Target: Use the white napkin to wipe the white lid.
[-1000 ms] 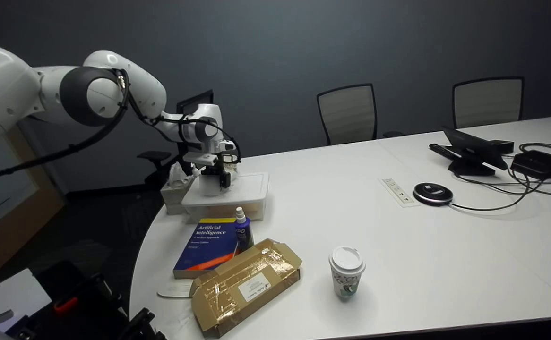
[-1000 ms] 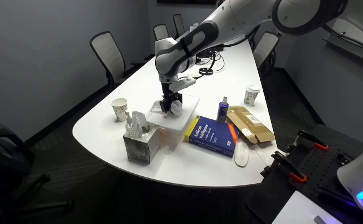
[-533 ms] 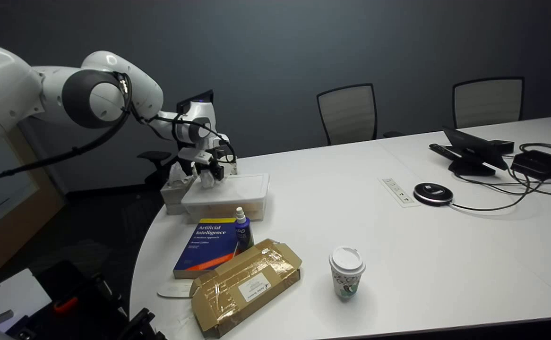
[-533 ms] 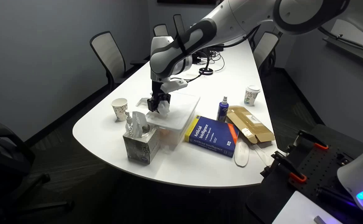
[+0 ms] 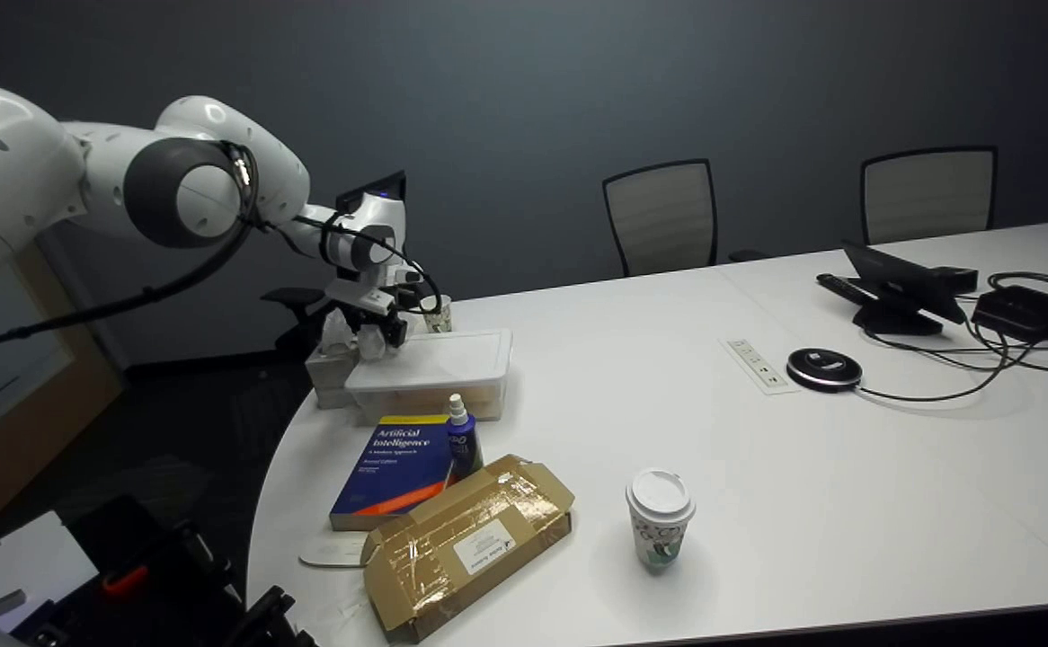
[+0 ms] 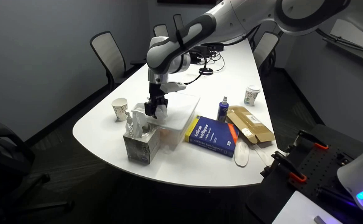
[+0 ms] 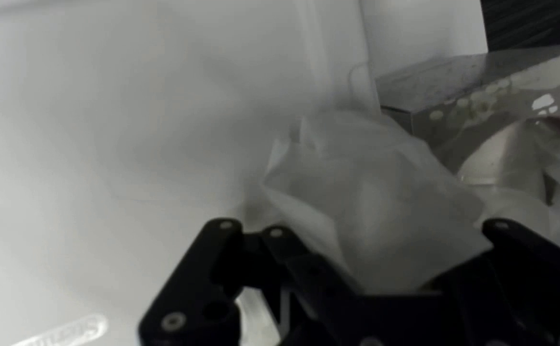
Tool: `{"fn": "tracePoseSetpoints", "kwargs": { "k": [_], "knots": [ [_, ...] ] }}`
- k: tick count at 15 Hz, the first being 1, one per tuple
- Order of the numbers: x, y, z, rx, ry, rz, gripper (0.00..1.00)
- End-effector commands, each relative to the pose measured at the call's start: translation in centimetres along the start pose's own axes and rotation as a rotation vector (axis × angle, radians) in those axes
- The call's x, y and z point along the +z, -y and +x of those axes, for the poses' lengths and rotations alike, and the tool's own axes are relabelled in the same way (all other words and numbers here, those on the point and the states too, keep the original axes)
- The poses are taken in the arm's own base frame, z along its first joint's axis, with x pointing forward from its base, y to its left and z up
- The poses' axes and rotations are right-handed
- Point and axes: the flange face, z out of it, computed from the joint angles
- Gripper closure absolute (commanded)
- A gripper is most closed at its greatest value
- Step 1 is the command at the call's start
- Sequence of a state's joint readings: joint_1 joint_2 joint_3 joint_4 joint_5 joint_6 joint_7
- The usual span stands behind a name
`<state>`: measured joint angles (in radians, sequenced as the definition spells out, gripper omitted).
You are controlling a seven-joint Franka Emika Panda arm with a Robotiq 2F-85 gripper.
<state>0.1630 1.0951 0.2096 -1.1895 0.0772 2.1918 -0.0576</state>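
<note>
Cup (image 6: pixel 120 109): stood on the tabletop (image 6: pixel 96 130), in an exterior view at nine o'clock of the lid (image 6: pixel 181 109); tissue box (image 6: pixel 138 151): set at seven; tool (image 6: pixel 155 112): clamped on napkin (image 6: pixel 162 114), held over the lid's eight o'clock side; lid: seated on clear box (image 6: pixel 173 137); book (image 6: pixel 213 134): laid at four; spray bottle (image 6: pixel 222 110): stood at three.

White table (image 5: pixel 758 503), rounded at one end.
Toward the rounded end: tissue box (image 6: pixel 141 148), translucent bin (image 5: pixel 439 401) just beside it, blue book (image 6: pixel 212 135) flat, pale oblong piece (image 6: pixel 241 154), purple spray bottle (image 6: pixel 222 111) upright. Near one long edge: cardboard box (image 6: pixel 248 123), lidded paper cup (image 5: pixel 659 526). Opposite long edge, by the curve: open paper cup (image 6: pixel 120 109). Far from that end: black puck (image 5: pixel 823 369), black screen (image 5: pixel 906 280) on a stand.
</note>
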Motion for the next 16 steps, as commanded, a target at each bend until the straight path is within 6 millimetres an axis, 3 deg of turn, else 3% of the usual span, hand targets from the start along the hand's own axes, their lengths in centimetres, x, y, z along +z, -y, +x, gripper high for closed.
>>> {"fn": "tracePoseSetpoints", "kwargs": {
  "k": [1,11,16],
  "knots": [
    [-0.3,-0.2,-1.5,-0.002,0.111,0.059,0.97],
    [-1.0,-4.6,-4.5,0.158,0.333,-0.009,0.97],
    [0.2,-5.7,-3.7,0.180,0.284,-0.156,0.97]
  ]
}}
